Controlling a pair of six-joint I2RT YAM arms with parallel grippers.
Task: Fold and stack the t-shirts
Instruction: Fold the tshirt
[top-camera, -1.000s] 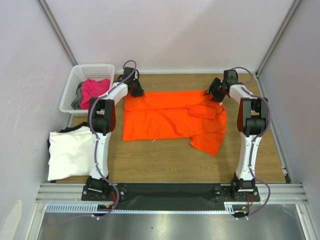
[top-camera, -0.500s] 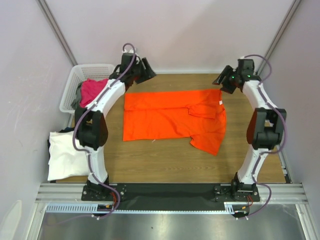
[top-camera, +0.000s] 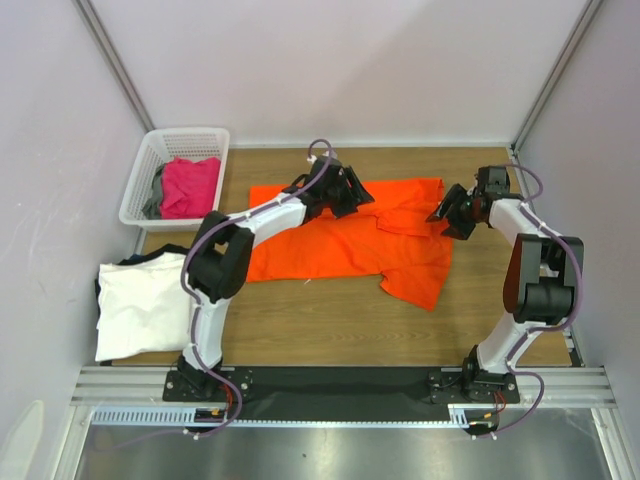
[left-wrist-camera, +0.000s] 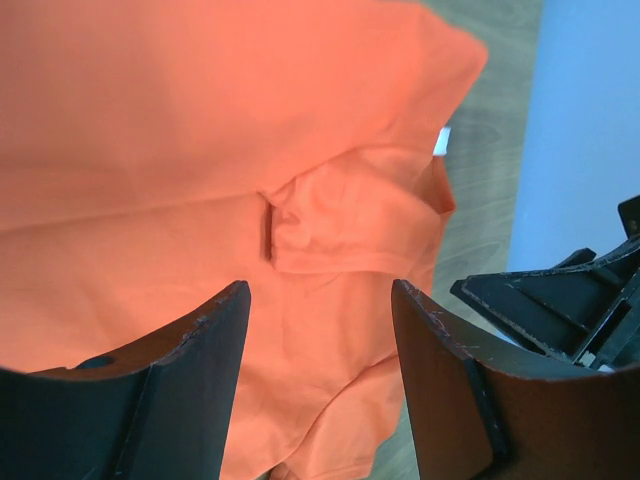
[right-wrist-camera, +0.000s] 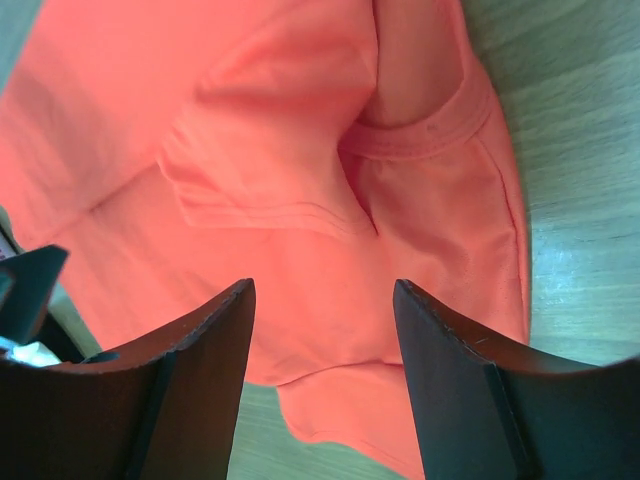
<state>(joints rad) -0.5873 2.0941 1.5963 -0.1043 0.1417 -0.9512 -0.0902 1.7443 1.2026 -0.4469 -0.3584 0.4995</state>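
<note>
The wooden table (top-camera: 330, 330) carries the bright orange t-shirt (top-camera: 330, 245), spread flat in the middle towards the far edge. One sleeve is turned in over the body at the shirt's right end, and an uneven flap points towards the near right corner. A folded white t-shirt (top-camera: 135, 305) lies at the near left corner on a dark one (top-camera: 138, 258). The lattice basket (top-camera: 185, 133) at the far left corner holds the magenta-pink t-shirt (top-camera: 190, 185) and a grey one (top-camera: 157, 192).

The left end effector (left-wrist-camera: 318, 295) hangs over the middle of the orange cloth, jaws wide and holding nothing. The right end effector (right-wrist-camera: 322, 290) hovers above the collar (right-wrist-camera: 430, 130) and the turned-in sleeve, also wide and holding nothing.

The step looks like choosing fresh grasp points for the next fold. It should go best if each takes one end of the same edge, pinches every layer there, and both lift evenly so the crease runs straight and the flap is tucked in.

From above, the left arm covers a strip of the orange shirt. The wrist views lose the cloth behind their own fingers. The left wrist view is soft, so the small white label (left-wrist-camera: 441, 142) cannot be read. The dark and grey shirts show only slivers.
</note>
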